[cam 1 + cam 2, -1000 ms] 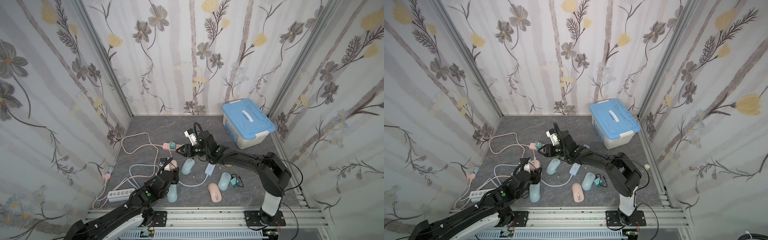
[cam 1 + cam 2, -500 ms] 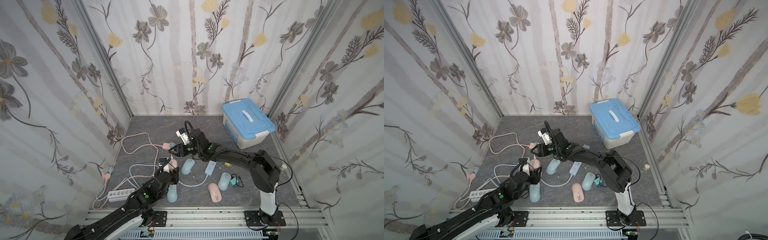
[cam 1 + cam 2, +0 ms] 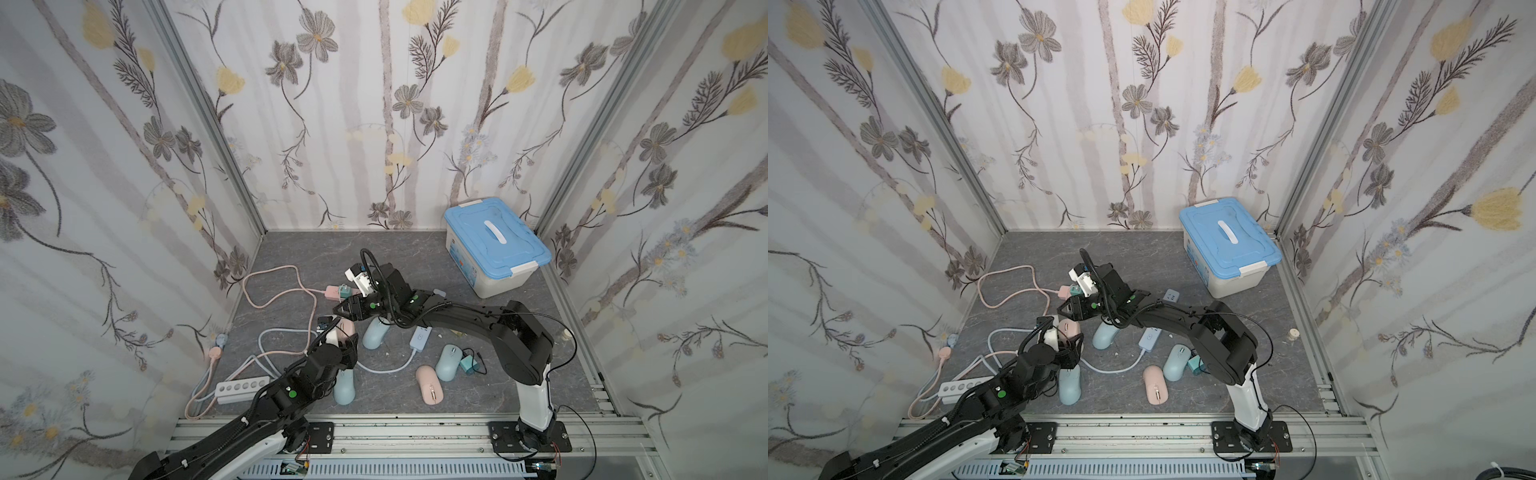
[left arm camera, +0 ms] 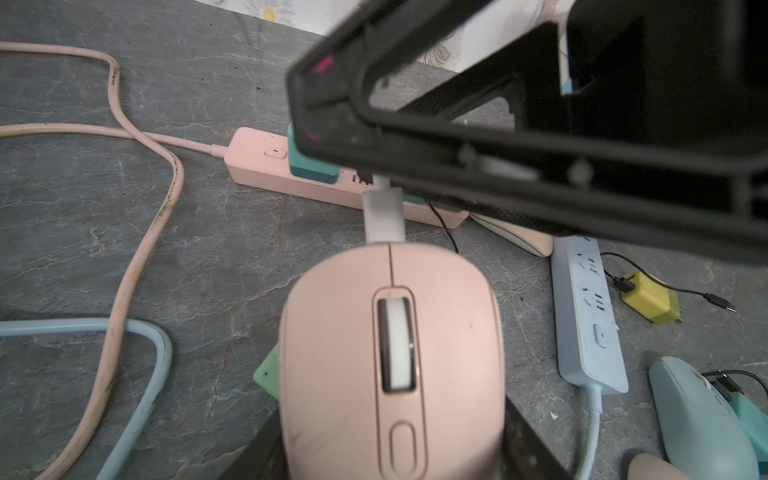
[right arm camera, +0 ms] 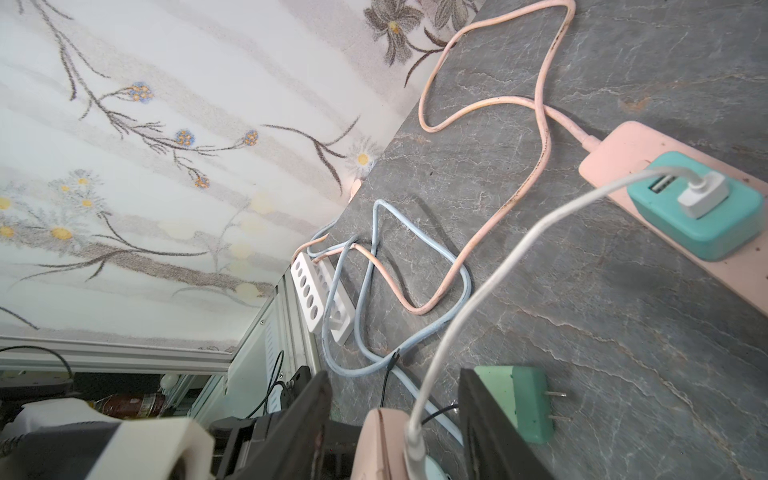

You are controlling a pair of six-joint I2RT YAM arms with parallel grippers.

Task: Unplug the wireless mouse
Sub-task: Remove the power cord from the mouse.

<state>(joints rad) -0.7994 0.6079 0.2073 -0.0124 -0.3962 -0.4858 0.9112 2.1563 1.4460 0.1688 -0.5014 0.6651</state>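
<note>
A pink wireless mouse (image 4: 390,357) sits gripped by its sides in the left gripper (image 4: 395,444), near the middle of the grey tabletop (image 3: 415,257). The right gripper (image 5: 395,399) hangs over the mouse's front end. The white charging cable (image 5: 478,291) is plugged in at both ends. Its connector (image 4: 384,216) is seated in the nose of the mouse, and its USB plug (image 5: 704,195) sits in the teal charger (image 5: 715,237) on the pink power strip (image 4: 257,158). From the right wrist, the right gripper's black fingers (image 5: 482,424) stand apart on either side of the connector. A gap shows on at least one side, so the jaws look open and not yet closed on anything. In both top views the two grippers meet over the mouse, just on the robot's side of the pink strip. On this showing the task is at its set-up stage. The mouse is held steady and the pulling gripper is lined up, but the grasp on the connector and the pull that frees it are both left to do. A second pink mouse (image 3: 430,384), a blue power strip (image 4: 586,316), a green plug adapter (image 5: 519,403) and a blue-lidded storage box (image 3: 494,249) lie around the table, none of them in either gripper.
</note>
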